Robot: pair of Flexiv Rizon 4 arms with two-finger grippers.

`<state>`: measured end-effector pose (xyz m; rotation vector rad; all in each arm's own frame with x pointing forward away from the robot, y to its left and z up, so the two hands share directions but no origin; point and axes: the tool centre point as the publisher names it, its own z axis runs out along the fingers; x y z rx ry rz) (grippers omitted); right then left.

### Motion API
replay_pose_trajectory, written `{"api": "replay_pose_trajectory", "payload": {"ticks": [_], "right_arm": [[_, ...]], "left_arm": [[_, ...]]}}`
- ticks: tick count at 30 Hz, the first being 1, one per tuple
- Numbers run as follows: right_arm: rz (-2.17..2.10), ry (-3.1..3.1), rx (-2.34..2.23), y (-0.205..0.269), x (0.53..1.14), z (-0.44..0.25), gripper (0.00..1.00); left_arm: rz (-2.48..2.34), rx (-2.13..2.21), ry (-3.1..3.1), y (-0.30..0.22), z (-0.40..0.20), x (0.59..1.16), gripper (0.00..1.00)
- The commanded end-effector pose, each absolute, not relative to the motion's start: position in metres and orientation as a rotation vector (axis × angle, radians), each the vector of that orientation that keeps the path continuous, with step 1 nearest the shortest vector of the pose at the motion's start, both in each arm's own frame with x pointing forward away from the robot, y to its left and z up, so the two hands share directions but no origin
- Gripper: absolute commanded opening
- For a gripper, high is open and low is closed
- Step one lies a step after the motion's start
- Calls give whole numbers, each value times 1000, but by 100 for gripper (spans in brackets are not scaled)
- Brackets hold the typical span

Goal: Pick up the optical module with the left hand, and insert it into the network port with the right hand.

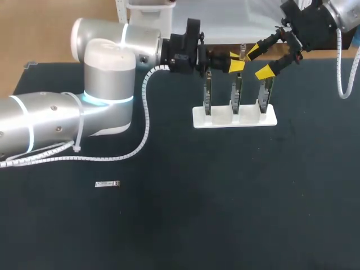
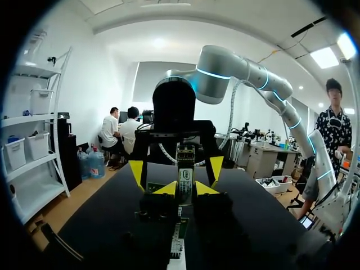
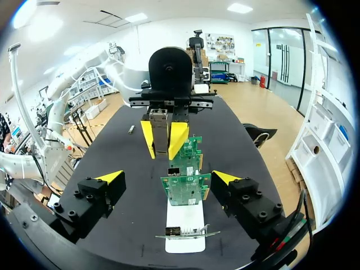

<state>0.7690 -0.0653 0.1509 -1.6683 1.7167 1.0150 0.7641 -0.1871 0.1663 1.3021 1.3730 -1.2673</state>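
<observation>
Mid-handover, holding the optical module (image 3: 160,126) pinched in the left gripper (image 3: 163,147) just ahead of the wide-open right gripper (image 3: 167,177); next likely calls for closing right, then releasing left.

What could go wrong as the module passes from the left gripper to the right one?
The left gripper holds the module while the right gripper waits open close by; a skewed grasp could tilt or drop it. Both grippers hang close over the upright cards on the white stand; a finger might knock one.
</observation>
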Motion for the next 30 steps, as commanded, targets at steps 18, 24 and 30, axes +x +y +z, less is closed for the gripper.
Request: {"api": "replay_pose_trajectory", "payload": {"ticks": [18, 24, 30], "right_arm": [[902, 1680, -1683, -87, 788, 177, 100], [958, 1662, -1610, -84, 783, 198, 100], [1049, 1684, -1500, -78, 778, 209, 100]], "left_arm": [[-1272, 1306, 1368, -189, 165, 768, 0], [-1272, 1306, 1368, -189, 165, 768, 0], [-1272, 1306, 1368, -189, 165, 768, 0]]}}
